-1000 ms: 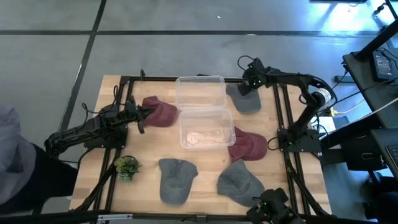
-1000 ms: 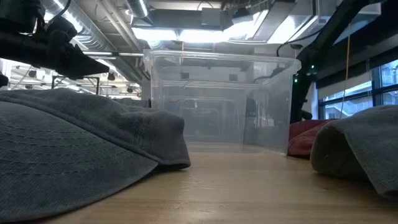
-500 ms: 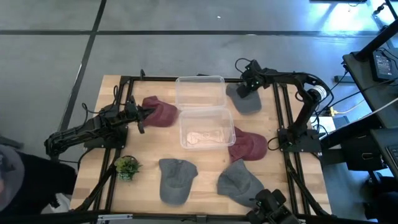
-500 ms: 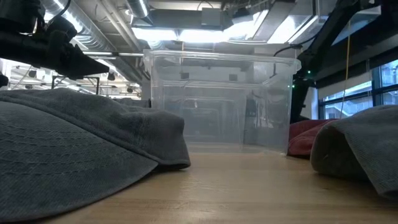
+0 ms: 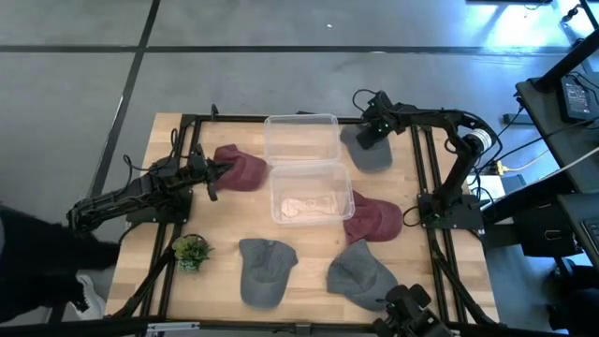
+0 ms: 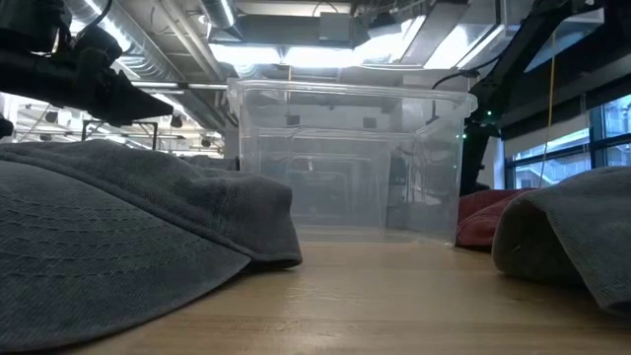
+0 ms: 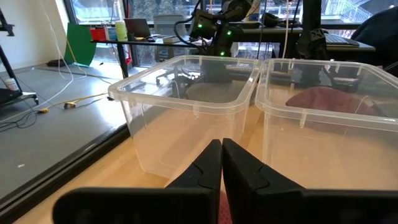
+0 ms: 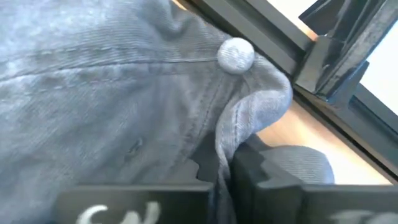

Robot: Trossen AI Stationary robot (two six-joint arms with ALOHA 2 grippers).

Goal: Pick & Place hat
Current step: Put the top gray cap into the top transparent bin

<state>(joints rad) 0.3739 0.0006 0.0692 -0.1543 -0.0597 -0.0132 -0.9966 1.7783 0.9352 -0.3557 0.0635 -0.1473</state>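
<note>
A grey hat (image 5: pixel 372 152) lies at the table's far right, beside the far clear bin (image 5: pixel 301 122). My right gripper (image 5: pixel 369 131) is shut on it; the right wrist view shows its crown (image 8: pixel 112 93) and top button (image 8: pixel 235 54). A maroon hat (image 5: pixel 243 169) lies at the left. My left gripper (image 5: pixel 213 172) is at its left edge, shut, its fingers (image 7: pixel 222 158) pointing at the bins. A red sliver (image 7: pixel 219 210) shows between the finger bases. My right gripper pinches a raised fold of the grey hat's crown cloth (image 8: pixel 225 140), just below the top button, between its two fingers. It comes from above, slanting from the far right. The hat's body lies on the table. My left gripper: I cannot tell whether it touches the maroon hat.
A second clear bin (image 5: pixel 281 178) holds a pale object (image 5: pixel 307 205). A second maroon hat (image 5: pixel 374 222) lies to its right. Two grey hats (image 5: pixel 265 270) (image 5: pixel 360 273) lie near the front edge, with a small plant (image 5: pixel 191 250) at the front left. A black frame (image 5: pixel 423 159) borders the table.
My right gripper has sunk a little toward the grey hat. At the picture's left edge, a person beside the table has moved.
</note>
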